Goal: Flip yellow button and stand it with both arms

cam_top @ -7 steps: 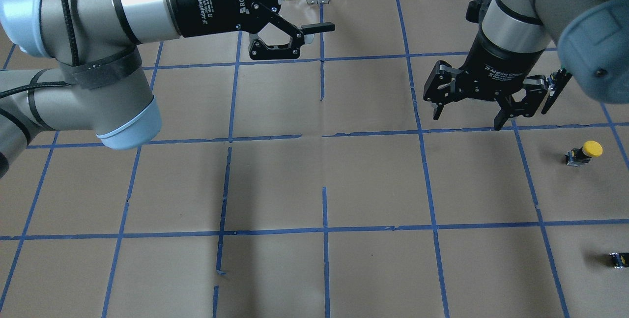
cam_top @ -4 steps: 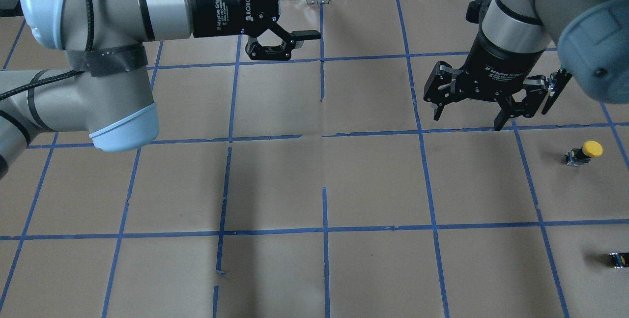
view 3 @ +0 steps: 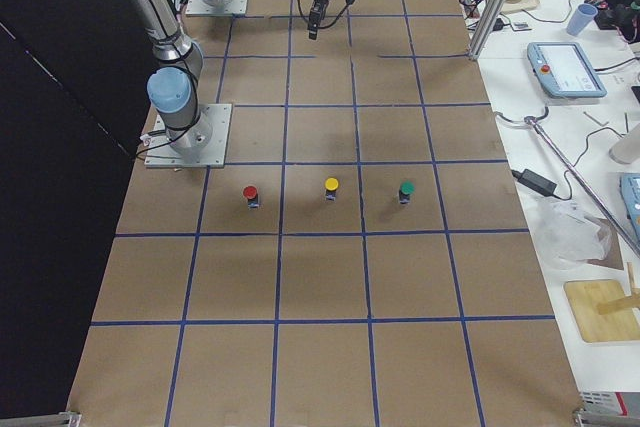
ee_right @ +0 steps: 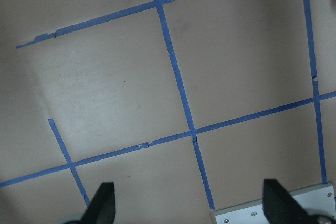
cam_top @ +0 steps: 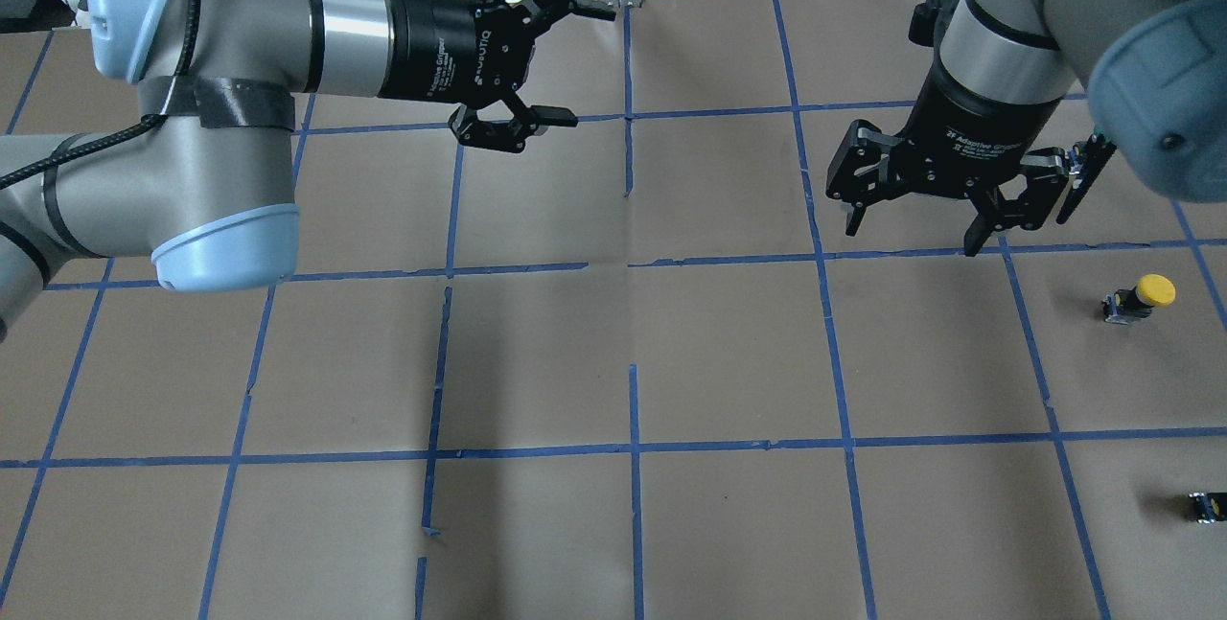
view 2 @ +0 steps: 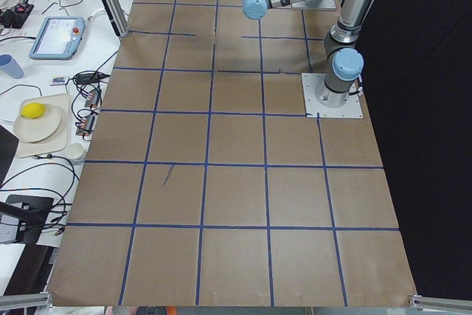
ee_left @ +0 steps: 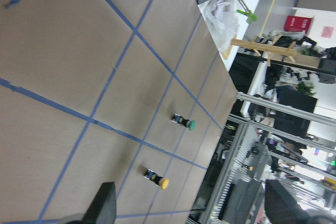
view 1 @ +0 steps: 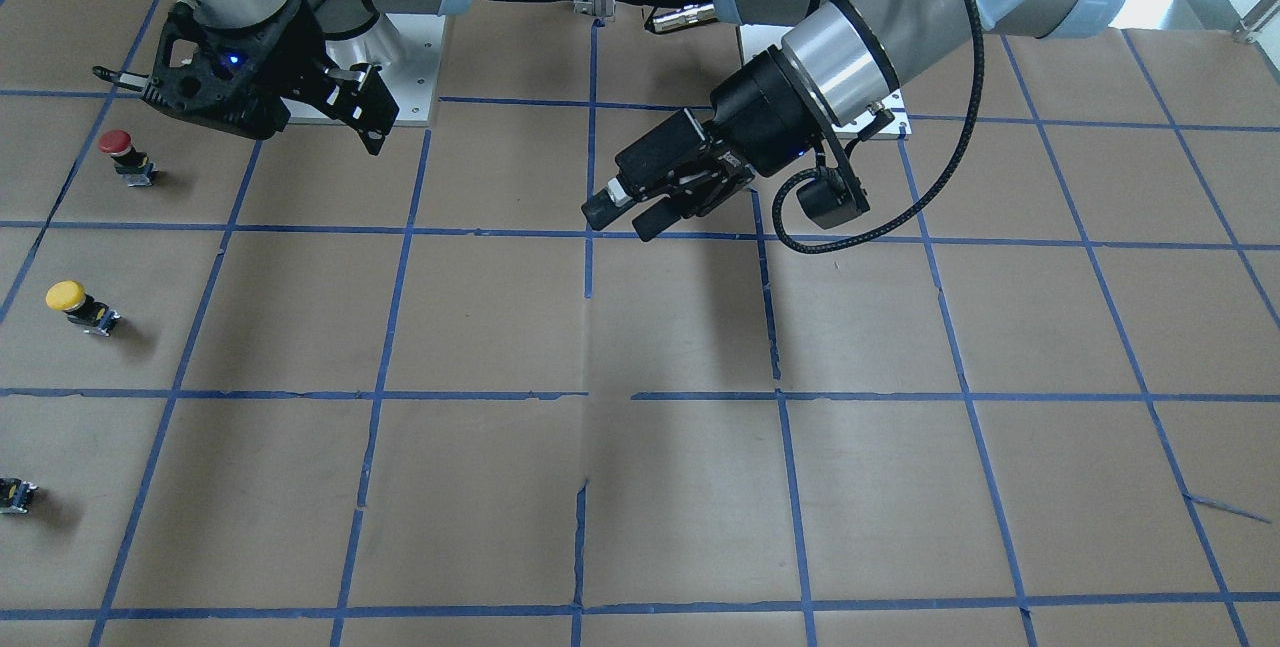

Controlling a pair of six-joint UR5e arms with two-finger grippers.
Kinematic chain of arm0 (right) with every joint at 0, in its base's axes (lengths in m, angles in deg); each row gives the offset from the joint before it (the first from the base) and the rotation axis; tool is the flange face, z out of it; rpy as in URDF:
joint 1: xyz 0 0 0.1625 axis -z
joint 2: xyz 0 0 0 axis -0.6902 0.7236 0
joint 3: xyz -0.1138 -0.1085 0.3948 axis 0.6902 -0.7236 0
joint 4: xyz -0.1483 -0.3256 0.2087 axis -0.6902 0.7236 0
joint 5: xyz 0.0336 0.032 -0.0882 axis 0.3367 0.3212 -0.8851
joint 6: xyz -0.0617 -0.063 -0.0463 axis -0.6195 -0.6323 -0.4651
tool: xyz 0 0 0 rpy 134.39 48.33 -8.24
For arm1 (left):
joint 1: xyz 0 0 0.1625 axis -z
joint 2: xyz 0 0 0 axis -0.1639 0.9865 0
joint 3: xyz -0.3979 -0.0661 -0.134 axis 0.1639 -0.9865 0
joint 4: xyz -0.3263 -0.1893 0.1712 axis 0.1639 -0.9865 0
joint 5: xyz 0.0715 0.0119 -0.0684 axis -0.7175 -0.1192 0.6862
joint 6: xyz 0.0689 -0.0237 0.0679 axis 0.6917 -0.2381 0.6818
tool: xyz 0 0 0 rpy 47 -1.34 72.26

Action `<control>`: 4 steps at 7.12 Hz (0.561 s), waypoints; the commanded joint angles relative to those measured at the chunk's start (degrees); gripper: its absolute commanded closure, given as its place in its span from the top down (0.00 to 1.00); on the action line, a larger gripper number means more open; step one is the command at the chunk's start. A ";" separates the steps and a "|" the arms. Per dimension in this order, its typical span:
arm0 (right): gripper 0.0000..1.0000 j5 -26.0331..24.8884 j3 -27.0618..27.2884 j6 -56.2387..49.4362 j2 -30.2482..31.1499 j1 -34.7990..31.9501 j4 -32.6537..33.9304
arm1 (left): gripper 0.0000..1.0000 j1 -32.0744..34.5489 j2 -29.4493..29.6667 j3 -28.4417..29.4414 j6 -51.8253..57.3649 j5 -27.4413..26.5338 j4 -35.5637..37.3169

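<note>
The yellow button (cam_top: 1141,296) sits on the table (cam_top: 729,352) at the robot's right side, inside one square of the blue tape grid (cam_top: 729,447), w/ nothing touching it. In the right-side view it is the middle one of three in a row, btw. the red button (view 3: 250,194) and the green button (view 3: 406,190), each in its own square. Its cap shows on top of the black body in the right-side view, so I can tell it is upright. The right gripper (cam_top: 911,235) hangs above the table w/ fingers pointing down, near the yellow button but apart from it; its jaws are spread wide and hold nothing, and its wrist cam shows both fingers (ee_right: 102,203) far apart over bare paper. The left gripper (cam_top: 566,59) is over the table's far middle part, turned sideways, also spread wide and empty; both buttons, yellow and green, show small in its wrist cam.
</note>
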 commanded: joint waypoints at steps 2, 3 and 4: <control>1.00 0.01 0.00 0.00 0.00 0.00 0.08 | 0.99 -0.39 -2.76 3.66 13.18 -16.14 -24.54; 1.00 0.09 0.00 0.00 0.17 0.00 -0.09 | 0.99 -0.74 -4.69 5.06 16.58 -21.39 -32.42; 1.00 0.44 0.00 0.00 0.26 0.00 -0.18 | 0.99 -1.53 -7.49 6.21 19.23 -24.23 -40.68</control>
